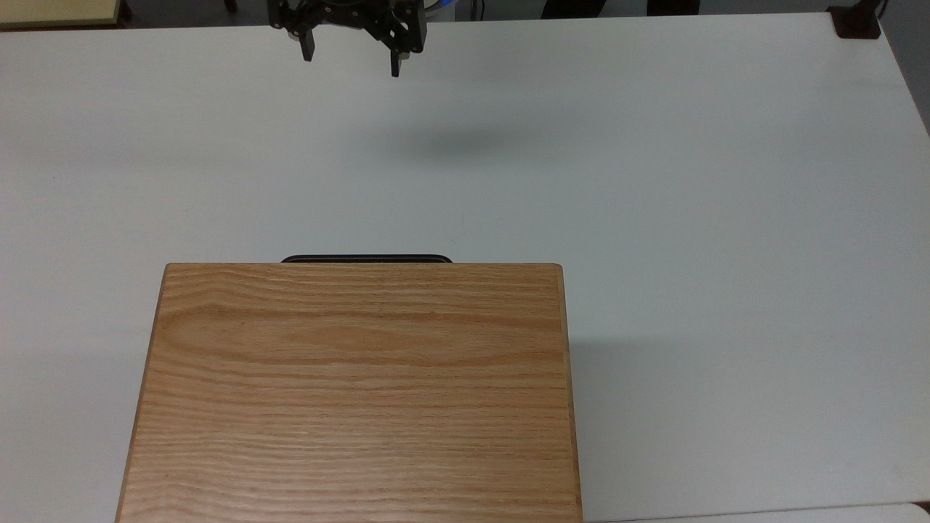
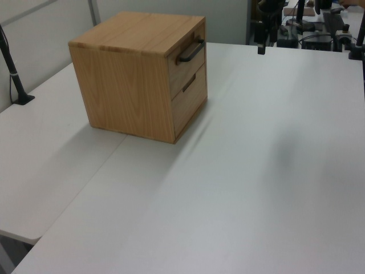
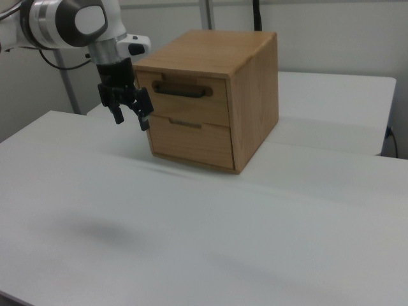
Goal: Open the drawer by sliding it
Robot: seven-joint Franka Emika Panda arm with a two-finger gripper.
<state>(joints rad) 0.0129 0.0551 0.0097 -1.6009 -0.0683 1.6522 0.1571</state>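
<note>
Fingers spread wide and holding nothing, my gripper (image 1: 351, 64) is hanging in the air above the white table (image 1: 654, 181), well apart from the cabinet (image 1: 356, 392). In the right view my gripper (image 3: 131, 119) is showing at the picture's left, in front of the cabinet's face. I am seeing the drawer (image 3: 183, 99) sitting shut in the upper slot, its front flush with the cabinet's front, with a second drawer front (image 3: 189, 141) below it. Its black bar handle (image 3: 181, 90) is running across the front panel; in the top view the handle (image 1: 366, 258) is peeking out past the oak top's far edge.
</note>
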